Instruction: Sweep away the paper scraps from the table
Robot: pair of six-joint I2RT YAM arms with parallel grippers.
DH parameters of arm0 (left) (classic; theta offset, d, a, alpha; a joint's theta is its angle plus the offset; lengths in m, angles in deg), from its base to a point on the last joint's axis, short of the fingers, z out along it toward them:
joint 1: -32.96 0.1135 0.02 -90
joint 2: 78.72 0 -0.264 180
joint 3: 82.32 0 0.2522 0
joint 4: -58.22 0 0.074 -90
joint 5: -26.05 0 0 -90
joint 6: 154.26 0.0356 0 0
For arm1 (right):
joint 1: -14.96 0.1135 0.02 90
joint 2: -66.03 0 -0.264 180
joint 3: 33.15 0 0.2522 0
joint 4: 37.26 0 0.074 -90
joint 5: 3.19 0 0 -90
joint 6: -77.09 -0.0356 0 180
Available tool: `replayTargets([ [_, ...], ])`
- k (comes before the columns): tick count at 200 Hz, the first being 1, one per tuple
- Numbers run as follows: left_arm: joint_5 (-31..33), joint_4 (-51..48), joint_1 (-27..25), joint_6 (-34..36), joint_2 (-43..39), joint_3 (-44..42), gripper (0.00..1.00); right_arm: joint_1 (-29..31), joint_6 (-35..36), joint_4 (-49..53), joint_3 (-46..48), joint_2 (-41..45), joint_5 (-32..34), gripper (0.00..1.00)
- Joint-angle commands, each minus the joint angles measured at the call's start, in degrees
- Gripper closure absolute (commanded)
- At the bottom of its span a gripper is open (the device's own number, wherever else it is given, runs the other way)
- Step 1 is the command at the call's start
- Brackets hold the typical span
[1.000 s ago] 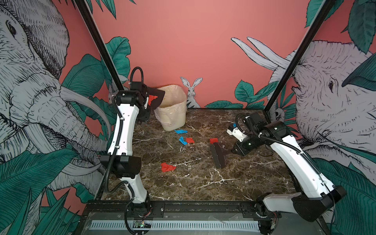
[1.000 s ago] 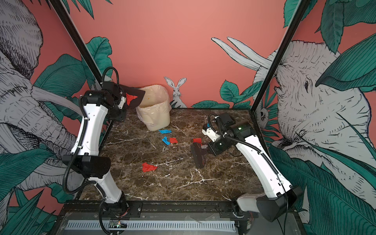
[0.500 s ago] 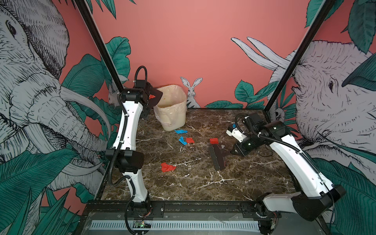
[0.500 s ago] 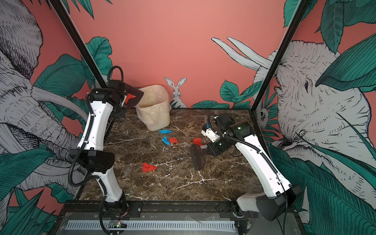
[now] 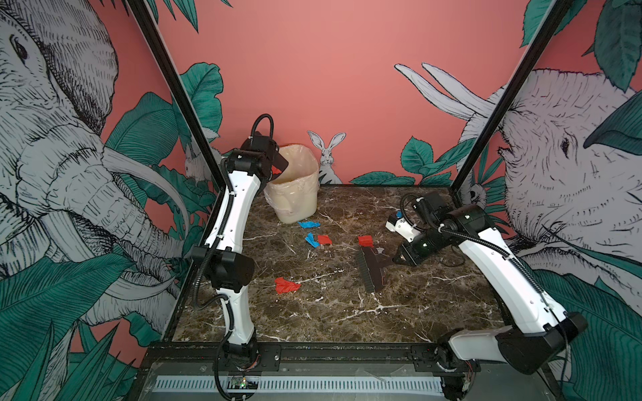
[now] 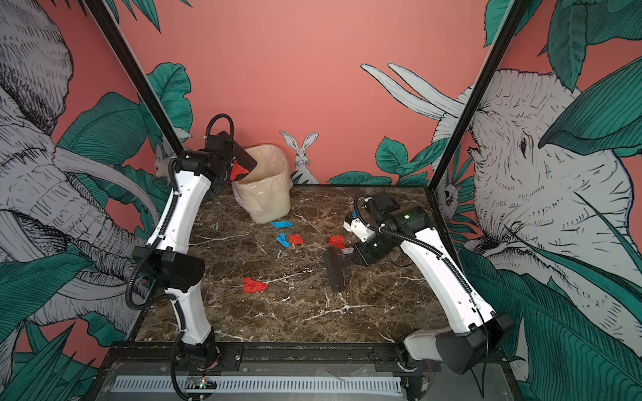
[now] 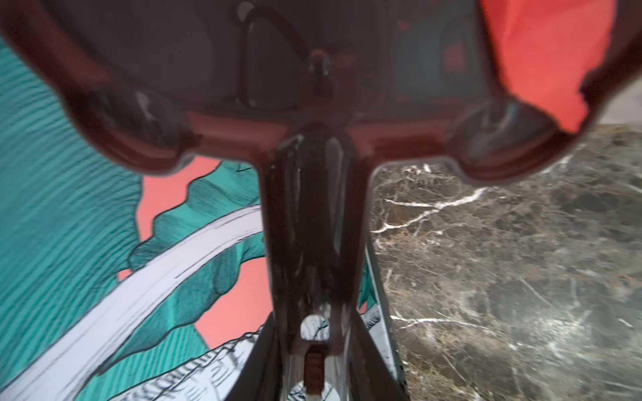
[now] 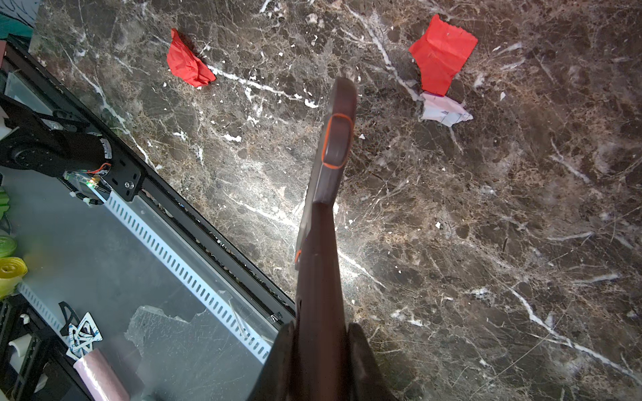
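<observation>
In both top views the right end effector [image 5: 399, 258] is clamped on the handle of a dark brush [image 5: 370, 270]. The brush head is held above the bench [image 5: 417, 305], long axis running front to back, bristles facing away from the right arm. The paper scraps [image 5: 311, 239] lie on the bench:
- 1 flat red piece [image 5: 365, 240] just past the brush's far end, with 1 white bit [image 5: 379, 250] beside it
- 1 crumpled red piece [image 5: 285, 285] well off the bristle side
- 2 blue pieces [image 5: 308, 224] and 1 red [image 5: 324, 239] farther back on that side

Farther again from the brush stands the bin [image 6: 267, 205]. There the left end effector [image 6: 225, 160] tips a dustpan [image 6: 243, 156] over the rim, 1 red scrap [image 6: 237, 170] at its lip. The right arm reaches low from the front rail, wrist bent toward the brush; the left arm stands nearly upright.

In the left wrist view the fingers [image 7: 375, 375] grip the dustpan handle from both sides, and red paper [image 7: 542, 52] sits inside the pan.

In the right wrist view the jaws are closed on the brush [image 8: 333, 149]. Beyond its tip lie the crumpled piece [image 8: 187, 62] and the flat one [image 8: 441, 52], the white bit [image 8: 444, 111] touching the flat one.

The right arm looks nearer to the flat red piece and the white bit. A bristles-first stroke would likely catch the crumpled piece, while the 2 pieces at the head's end could slip past.
</observation>
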Motion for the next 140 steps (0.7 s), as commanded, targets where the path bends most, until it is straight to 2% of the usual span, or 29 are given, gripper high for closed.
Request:
replayTargets([
  [1,5.93,4.85,-1.45,5.43,-0.82,0.01,1.0,-0.16,-0.28,1.35,-1.95,0.78,-0.7,1.0],
  [49,14.15,19.18,-4.96,19.93,-2.39,-6.86,1.0,-0.16,-0.37,1.11,-0.92,1.67,-0.62,1.0],
  [83,20.49,43.66,-7.15,40.01,-5.98,-19.11,1.0,-0.16,-0.06,1.46,-0.2,2.43,-0.23,1.0],
  [113,22.57,66.93,-8.25,58.5,-7.79,-27.03,1.0,-0.11,0.27,1.57,0.34,2.88,-0.01,1.0],
  [127,21.94,72.62,-8.45,63.66,-8.22,-28.49,1.0,-0.16,0.33,1.4,0.61,3.04,-0.18,1.0],
  [140,21.52,73.75,-8.5,65.71,-8.49,-28.78,1.0,-0.16,0.33,1.21,0.7,3.14,-0.36,1.0],
])
